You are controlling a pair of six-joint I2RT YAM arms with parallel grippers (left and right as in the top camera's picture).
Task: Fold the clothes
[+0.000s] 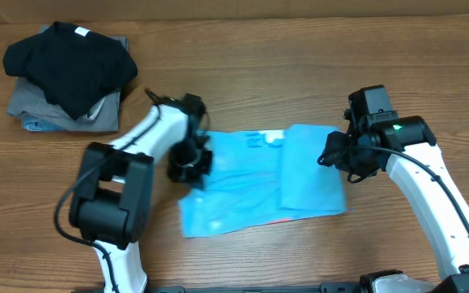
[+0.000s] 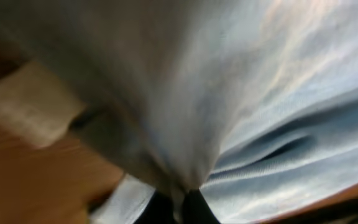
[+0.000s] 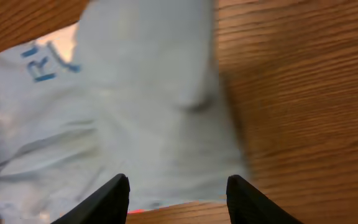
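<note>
T-shirt (image 1: 243,191) pinched at mid-frame.
Its frame-left edge is clamped by the left gripper (image 1: 190,167), whose fingertips are buried in blurred cloth; the right gripper (image 3: 178,198) is seen spread, partly cut off.

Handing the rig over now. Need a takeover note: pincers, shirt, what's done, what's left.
Pincers: left pincer is shut on the left edge of the T-shirt; right pincer is open and empty, above the folded right part.
Things: the T-shirt lies mid-table between the arms. The black shirt sits on the grey pile at the far left.
Done: right side folded in over the middle.
Left: probably fold the left side in, then fold it up.
</note>
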